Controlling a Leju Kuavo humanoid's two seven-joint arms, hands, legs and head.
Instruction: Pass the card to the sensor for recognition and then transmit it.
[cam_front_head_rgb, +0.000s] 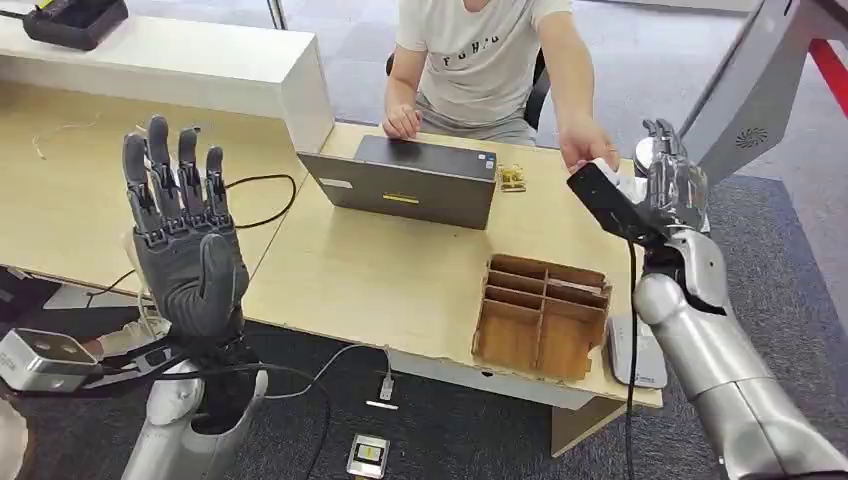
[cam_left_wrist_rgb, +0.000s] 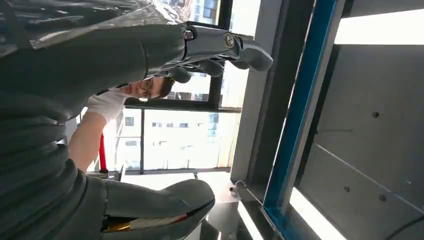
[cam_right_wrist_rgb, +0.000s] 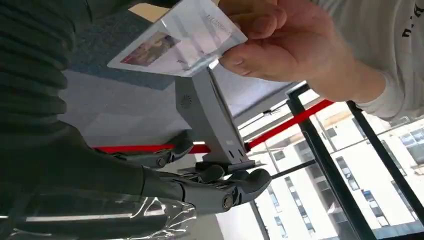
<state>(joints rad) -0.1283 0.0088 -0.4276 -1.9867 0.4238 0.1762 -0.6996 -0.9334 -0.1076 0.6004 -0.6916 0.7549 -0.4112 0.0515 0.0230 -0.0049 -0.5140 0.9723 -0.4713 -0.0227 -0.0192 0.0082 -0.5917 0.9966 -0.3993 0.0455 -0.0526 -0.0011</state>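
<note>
left robot hand (cam_front_head_rgb: 185, 235) raised, fingers spread, released; right robot hand (cam_front_head_rgb: 672, 178) released at 2 o'clock; person's hand (cam_right_wrist_rgb: 280, 42) pinches card (cam_right_wrist_rgb: 177, 40), print unreadable.

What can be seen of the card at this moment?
The card is a flat, pale rectangle, glossy like plastic, with a small picture near one end and faint print near the other. A person's hand pinches one end, holding it tilted in the air in front of the right hand, whose fingers are apart and not touching it. In the head view it is mostly hidden.
</note>
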